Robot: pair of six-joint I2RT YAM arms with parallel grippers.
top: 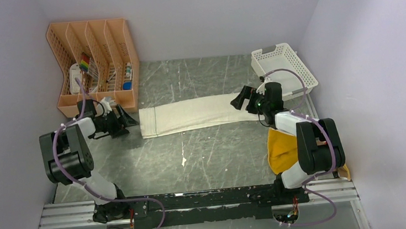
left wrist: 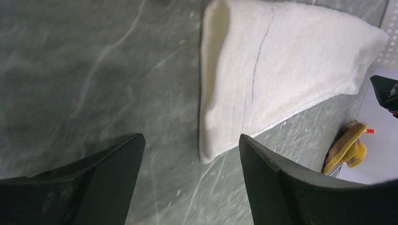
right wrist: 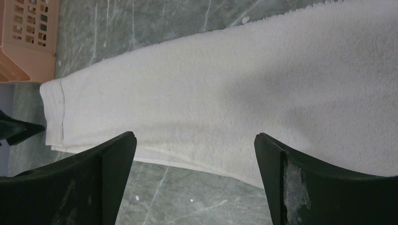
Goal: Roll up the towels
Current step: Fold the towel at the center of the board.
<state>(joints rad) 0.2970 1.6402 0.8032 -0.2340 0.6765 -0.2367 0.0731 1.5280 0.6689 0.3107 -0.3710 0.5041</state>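
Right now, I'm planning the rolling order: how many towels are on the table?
2. The long cream-white terry towel lies flat across the middle; the mustard-yellow cloth towel is bunched beneath the right arm. Another may be hidden there.

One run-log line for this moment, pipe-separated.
cream-white towel: flat, unrolled | left gripper: open, at left end | right gripper: open, over right end | mustard-yellow towel: beside right arm
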